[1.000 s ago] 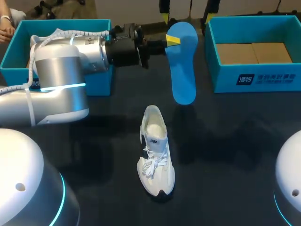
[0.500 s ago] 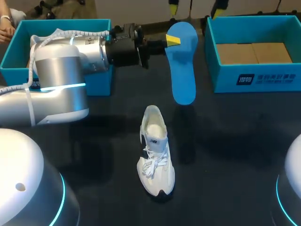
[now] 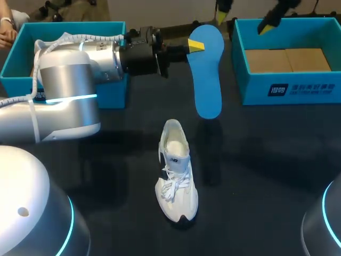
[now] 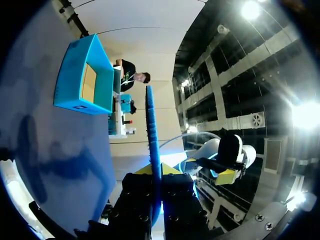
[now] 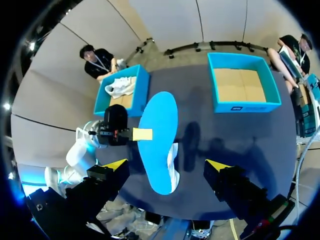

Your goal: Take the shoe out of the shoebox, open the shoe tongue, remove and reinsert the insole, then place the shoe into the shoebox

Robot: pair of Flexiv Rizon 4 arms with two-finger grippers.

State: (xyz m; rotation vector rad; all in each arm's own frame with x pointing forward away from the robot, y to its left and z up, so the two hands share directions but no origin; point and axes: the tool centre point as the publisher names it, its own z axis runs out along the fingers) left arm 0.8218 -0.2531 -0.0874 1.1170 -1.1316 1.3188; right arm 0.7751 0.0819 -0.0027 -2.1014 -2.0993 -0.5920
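The left gripper (image 3: 193, 47) is clamped on the toe end of the blue insole (image 3: 209, 80) and holds it in the air above the far middle of the table (image 3: 266, 160), heel end hanging toward the near side. The left wrist view shows the insole edge-on, pinched between both fingers. The right gripper (image 3: 245, 17) hangs high over the far side with its fingers spread wide and nothing in them.

The insole is out, so the step in hand looks like the reinsertion. The shoe (image 3: 177, 176) stands upright on its sole, nearer than the insole and a little left of it, heel to the far side, collar gaping. The next move probably calls for tipping the toe end down into that opening, with the right gripper steadying the shoe or spreading the tongue.

The table is dark and matte. A teal left box (image 3: 114, 93), with another pale shoe (image 5: 120, 86) inside, and a right box (image 3: 298, 88) sit at the far corners, well apart from the shoe.
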